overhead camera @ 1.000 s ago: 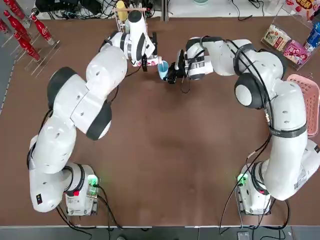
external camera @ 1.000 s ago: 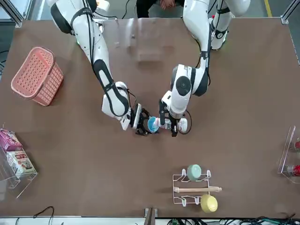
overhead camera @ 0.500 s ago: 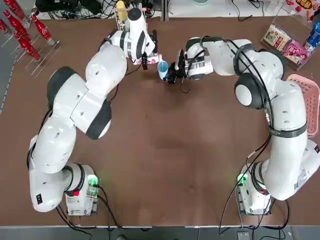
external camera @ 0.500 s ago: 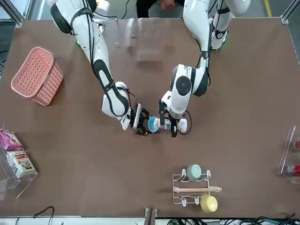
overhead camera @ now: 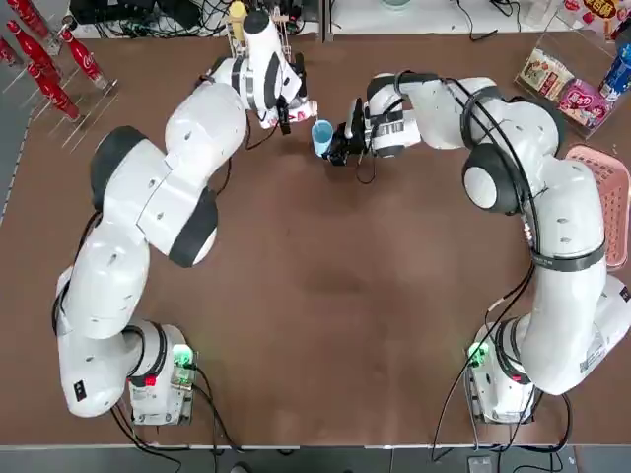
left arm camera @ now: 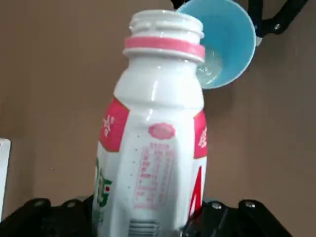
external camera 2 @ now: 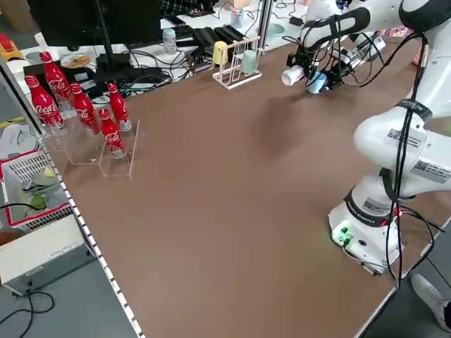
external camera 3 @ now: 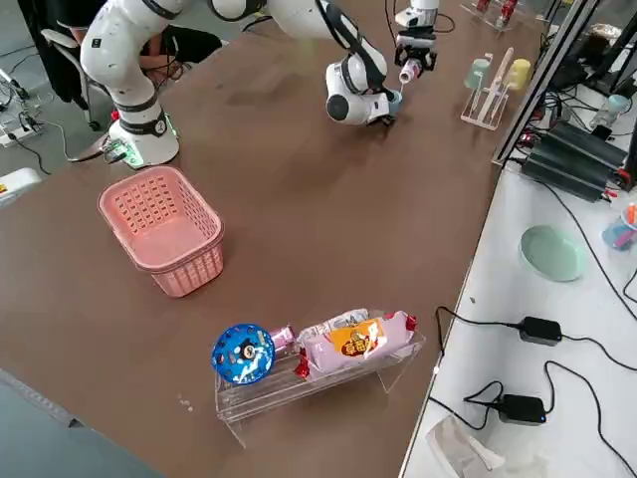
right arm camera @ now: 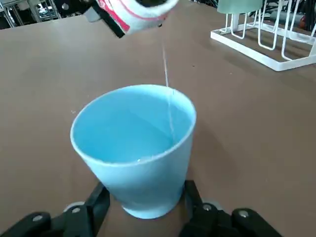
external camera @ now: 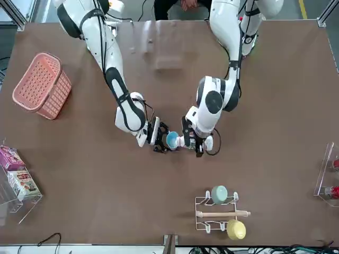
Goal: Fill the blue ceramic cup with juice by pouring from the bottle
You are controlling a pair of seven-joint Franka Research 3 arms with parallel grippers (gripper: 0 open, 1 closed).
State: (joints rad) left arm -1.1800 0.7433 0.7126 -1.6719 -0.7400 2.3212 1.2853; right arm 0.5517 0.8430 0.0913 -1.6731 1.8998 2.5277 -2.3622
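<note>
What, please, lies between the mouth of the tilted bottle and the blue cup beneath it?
Only a thin stream of liquid, falling from the bottle into the blue cup; the right wrist view shows it.

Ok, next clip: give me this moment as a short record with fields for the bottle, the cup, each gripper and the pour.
bottle: white bottle with red-and-white label, cap off, tipped with its mouth over the cup
cup: blue ceramic cup, upright, some clear liquid inside
left gripper: left gripper shut on the bottle, above and beside the cup
right gripper: right gripper shut on the cup near its base
pour: a thin stream falls from the bottle's mouth into the cup
backdrop: white cup rack behind the cup
</note>
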